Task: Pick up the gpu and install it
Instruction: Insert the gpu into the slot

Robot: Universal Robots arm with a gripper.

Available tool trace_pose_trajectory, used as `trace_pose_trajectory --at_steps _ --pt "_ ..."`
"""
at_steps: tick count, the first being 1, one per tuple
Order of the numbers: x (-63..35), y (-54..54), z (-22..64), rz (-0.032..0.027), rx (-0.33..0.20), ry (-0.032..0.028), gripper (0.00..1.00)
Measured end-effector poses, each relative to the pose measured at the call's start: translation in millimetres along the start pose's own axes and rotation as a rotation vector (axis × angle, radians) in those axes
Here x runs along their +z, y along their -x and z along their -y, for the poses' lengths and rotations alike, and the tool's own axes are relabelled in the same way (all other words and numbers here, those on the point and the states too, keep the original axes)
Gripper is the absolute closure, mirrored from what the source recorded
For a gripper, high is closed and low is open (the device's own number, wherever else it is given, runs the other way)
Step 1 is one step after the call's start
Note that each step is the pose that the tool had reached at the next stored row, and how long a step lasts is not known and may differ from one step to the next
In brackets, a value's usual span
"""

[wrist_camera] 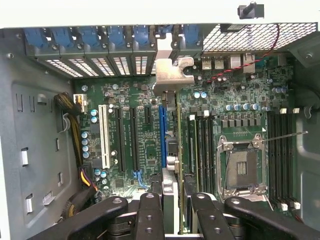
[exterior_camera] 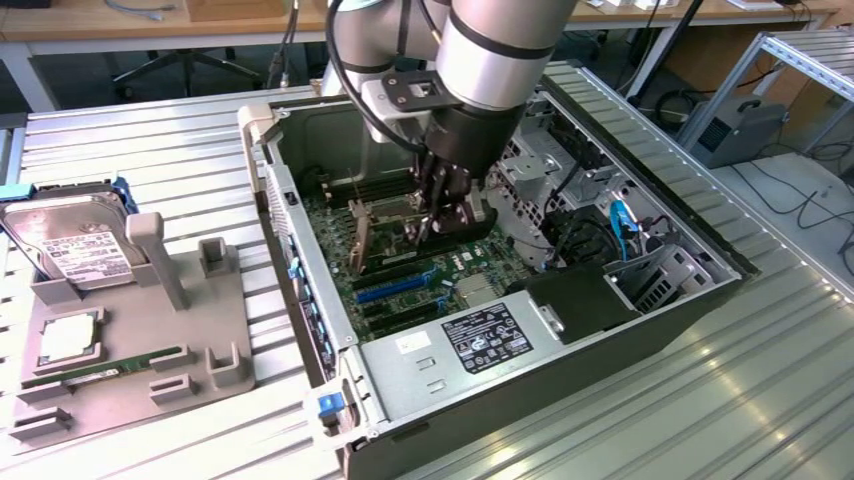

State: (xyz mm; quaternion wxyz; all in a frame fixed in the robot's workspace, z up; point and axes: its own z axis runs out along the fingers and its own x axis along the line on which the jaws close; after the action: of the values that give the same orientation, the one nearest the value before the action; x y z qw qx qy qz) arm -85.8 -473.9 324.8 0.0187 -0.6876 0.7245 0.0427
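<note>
The pincer [exterior_camera: 447, 215], lowered inside the open case [exterior_camera: 400, 370], pinches the gpu [wrist_camera: 172, 150] edge-on above the motherboard [wrist_camera: 145, 135], just beside the blue slot [wrist_camera: 162, 135], its silver bracket [wrist_camera: 171, 75] toward the rear slot openings.

Bench [exterior_camera: 160, 150]: ribbed metal surface.
On it: open computer case [exterior_camera: 561, 370] at centre; grey parts holder [exterior_camera: 200, 350] just beside, toward the exterior view's left, carrying a hard drive [exterior_camera: 74, 245].

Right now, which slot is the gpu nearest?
The blue slot, the only blue one next to the white slot and black slots. The gpu, clamped edge-on in the gripper, is right alongside it.
</note>
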Motion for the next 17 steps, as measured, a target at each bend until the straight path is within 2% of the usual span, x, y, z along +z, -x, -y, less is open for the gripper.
trace_pose_trajectory --at_steps 17 --pt "1.0 -3.6 -1.1 0.0000 0.000 0.0000 0.73"
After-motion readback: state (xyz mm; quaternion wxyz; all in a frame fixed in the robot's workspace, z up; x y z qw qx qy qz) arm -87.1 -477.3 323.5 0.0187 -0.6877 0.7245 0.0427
